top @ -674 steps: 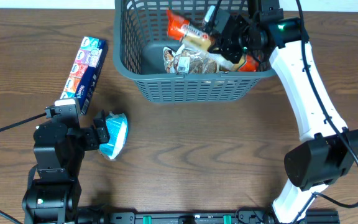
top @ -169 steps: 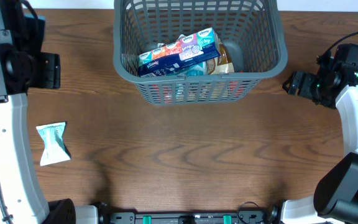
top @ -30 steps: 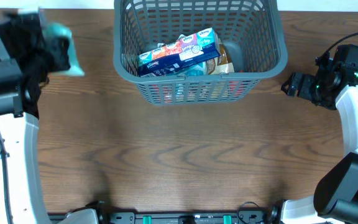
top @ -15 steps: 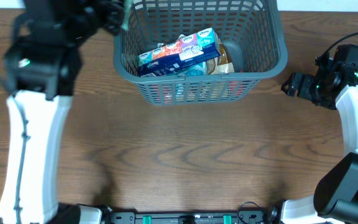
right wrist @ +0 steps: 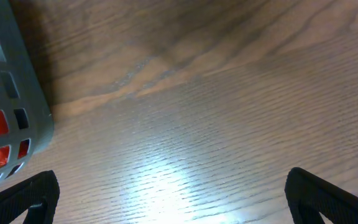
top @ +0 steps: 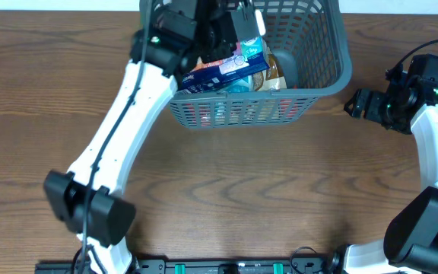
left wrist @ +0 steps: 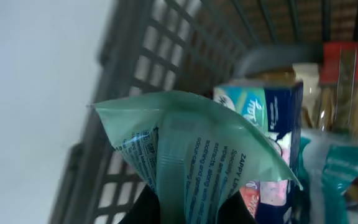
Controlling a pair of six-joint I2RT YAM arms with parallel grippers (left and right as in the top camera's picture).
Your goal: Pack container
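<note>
The large grey-blue plastic lattice basket point(top: 322, 80) sits at the far middle of the wooden bench point(top: 226, 190). Above its inside, the left fingers point(left wrist: 232, 210) pinch a pale green printed packet point(left wrist: 197, 155). A blue tissue box point(top: 223, 67) lies slanted beneath. The right fingers point(right wrist: 23, 196) stand wide and empty just beside the basket's right wall.

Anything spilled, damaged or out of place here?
Nothing spilled or damaged. The long blue cardboard tissue pack lies slantwise atop other packets in the dark grey slotted plastic basket. The left gripper holds a pale green plastic packet over it.
</note>
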